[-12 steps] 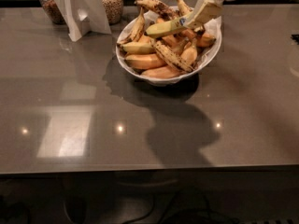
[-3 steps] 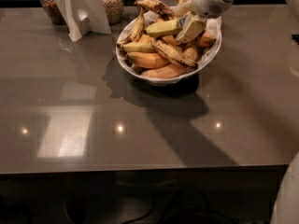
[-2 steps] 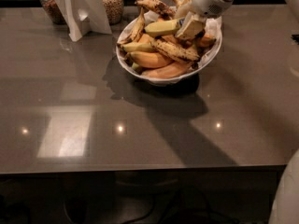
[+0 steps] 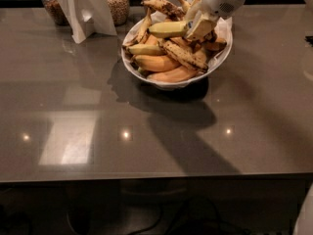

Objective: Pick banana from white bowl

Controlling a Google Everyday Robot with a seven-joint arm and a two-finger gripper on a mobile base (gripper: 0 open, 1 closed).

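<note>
The white bowl (image 4: 221, 53) stands at the back middle of the grey table, piled with bananas. The greenish-yellow banana (image 4: 167, 29) lies across the top of the pile, above brown-speckled (image 4: 183, 55) and orange ones (image 4: 156, 62). My gripper (image 4: 197, 19) comes in from the upper right and sits over the bowl at the banana's right end. One finger (image 4: 201, 29) is in front of that end and the other is behind it, closed on the banana. The banana's right tip is hidden by the finger.
A white folded stand (image 4: 84, 9) and two glass jars (image 4: 117, 1) (image 4: 51, 6) stand at the back left. The table's front edge (image 4: 146, 176) runs across the lower part of the view. Part of my body (image 4: 305, 214) shows at the bottom right.
Over four seconds my gripper dropped from above the bowl onto the banana's right end. In the last second it has closed on the banana and moved slightly.
</note>
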